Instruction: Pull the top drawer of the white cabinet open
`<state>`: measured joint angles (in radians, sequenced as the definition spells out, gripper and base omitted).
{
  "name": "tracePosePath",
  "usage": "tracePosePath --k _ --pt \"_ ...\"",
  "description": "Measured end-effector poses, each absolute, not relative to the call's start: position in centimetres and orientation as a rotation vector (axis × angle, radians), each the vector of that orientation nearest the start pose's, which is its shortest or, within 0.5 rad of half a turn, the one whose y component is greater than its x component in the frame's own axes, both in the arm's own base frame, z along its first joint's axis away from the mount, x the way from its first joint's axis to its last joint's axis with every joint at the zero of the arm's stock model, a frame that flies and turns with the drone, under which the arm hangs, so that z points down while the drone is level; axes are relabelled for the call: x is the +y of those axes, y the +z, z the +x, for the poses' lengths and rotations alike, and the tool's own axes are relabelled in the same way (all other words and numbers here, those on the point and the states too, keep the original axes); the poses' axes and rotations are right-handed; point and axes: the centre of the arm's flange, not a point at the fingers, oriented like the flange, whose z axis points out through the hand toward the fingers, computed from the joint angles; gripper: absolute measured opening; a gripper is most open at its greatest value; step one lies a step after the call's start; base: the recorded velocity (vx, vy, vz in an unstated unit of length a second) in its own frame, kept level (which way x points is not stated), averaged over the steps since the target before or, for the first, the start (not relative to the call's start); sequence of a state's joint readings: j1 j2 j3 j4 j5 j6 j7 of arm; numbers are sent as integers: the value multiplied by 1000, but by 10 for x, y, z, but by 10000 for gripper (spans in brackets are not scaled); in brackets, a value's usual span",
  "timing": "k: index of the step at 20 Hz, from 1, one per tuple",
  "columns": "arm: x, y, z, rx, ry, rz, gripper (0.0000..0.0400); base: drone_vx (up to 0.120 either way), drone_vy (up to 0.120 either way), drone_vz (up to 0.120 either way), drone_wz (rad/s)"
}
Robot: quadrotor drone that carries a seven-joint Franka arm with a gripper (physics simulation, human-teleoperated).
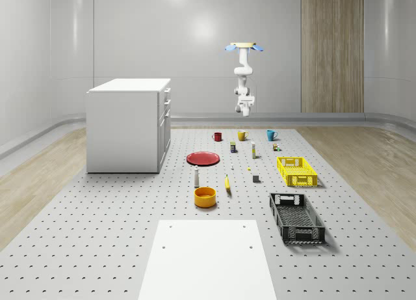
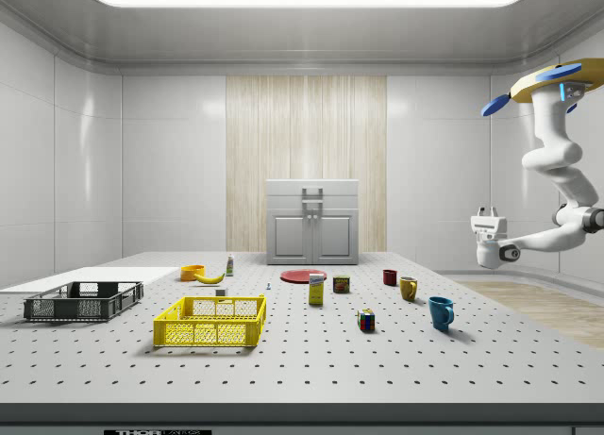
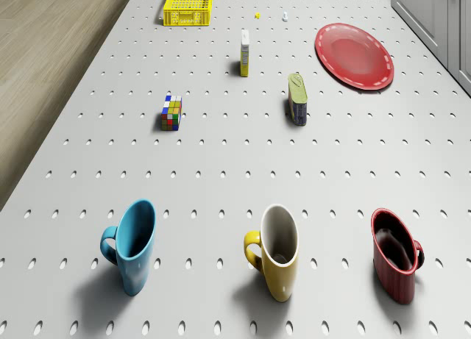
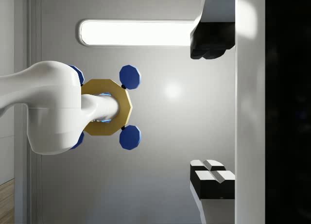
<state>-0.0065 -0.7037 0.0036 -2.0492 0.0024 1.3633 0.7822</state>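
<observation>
One wide-open hand hovers well apart from the white cabinet.

Drone hovers high in air, at far side of scene in whole-scene view, at far right in side view. Arm hangs below drone body, bends down, then forearm turns toward side view's left. Claw at arm's end, pointing upward, well below rotors. In wrist view, two fingers stand wide apart, nothing between them; drone's gold body and blue rotors seen from beneath.
</observation>
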Motion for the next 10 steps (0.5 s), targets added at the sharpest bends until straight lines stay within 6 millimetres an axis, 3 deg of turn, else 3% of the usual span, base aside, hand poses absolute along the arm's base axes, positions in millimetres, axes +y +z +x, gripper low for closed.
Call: tracePosePath --k 1,5,7,10 --pt "-1 689 304 1195 -17 -2882 305 0 0 0 0" --pt "-58 670 305 974 301 -2347 311 0 0 0 0" --pt "-77 653 305 876 405 -2115 312 20 -100 0 0" --pt "-91 630 306 770 499 -1863 310 120 -120 0 0"
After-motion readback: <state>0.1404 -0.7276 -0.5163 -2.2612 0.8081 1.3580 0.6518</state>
